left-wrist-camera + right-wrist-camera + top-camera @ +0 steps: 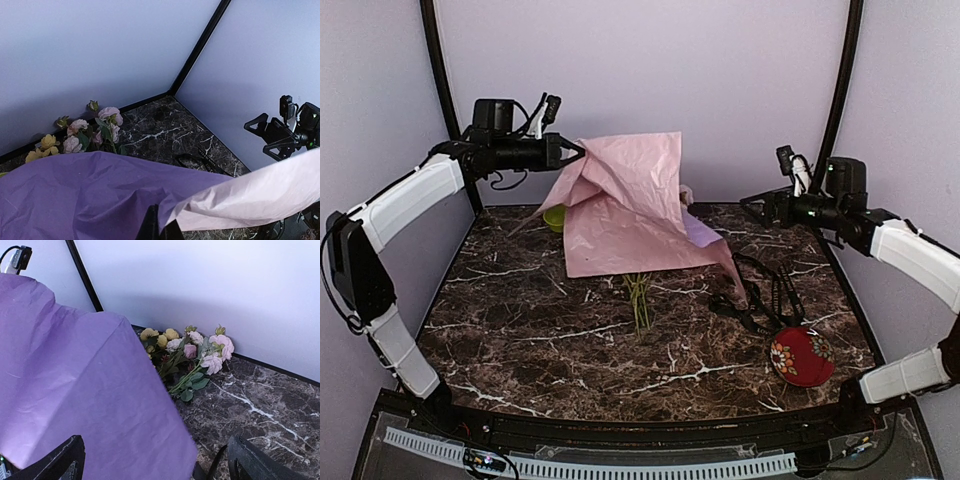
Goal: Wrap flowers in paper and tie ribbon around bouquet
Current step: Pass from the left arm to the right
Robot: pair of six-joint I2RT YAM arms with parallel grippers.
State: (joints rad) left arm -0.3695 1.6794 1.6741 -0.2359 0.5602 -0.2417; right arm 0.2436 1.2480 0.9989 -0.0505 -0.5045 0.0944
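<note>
1. Pink and lilac paper (620, 215) fills the 12 o'clock part of the tabletop (520, 330). One corner is hoisted high toward 10 o'clock, and the rest drapes down like a tent, its lower edge lying on the marble.
2. The left pincer (578, 152) is clamped on that raised corner. In its wrist view the sheet runs straight out from between the fingers.
3. The right pincer (752, 208) hangs at 2 o'clock above the tabletop, jaws spread wide and empty, clear of the paper's right edge.
4. The flowers (192, 352) lie on the tabletop, partly covered by the sheet. The pink and yellow heads are at 12 o'clock near the back wall, and the stems (640, 298) poke out from the paper's near edge toward 6 o'clock. Whether a layer of paper also lies beneath them I cannot tell.
5. The ribbon (760, 300) sits in loose loops at 3 to 4 o'clock, just beside the paper's right tip, with no pincer on it. A red disc (801, 356) lies near it at 5 o'clock.
6. The step in hand looks like the wrapping, with the first flap being folded over the flowers. No cone is formed, so the tying is some way off.
7. The next move probably calls for carrying the corner across toward 3 o'clock and down over the stems. The right pincer could take the opposite edge or steady the bunch. The sheet looks thin, so a hard pull could tear it or drag the flowers askew.
</note>
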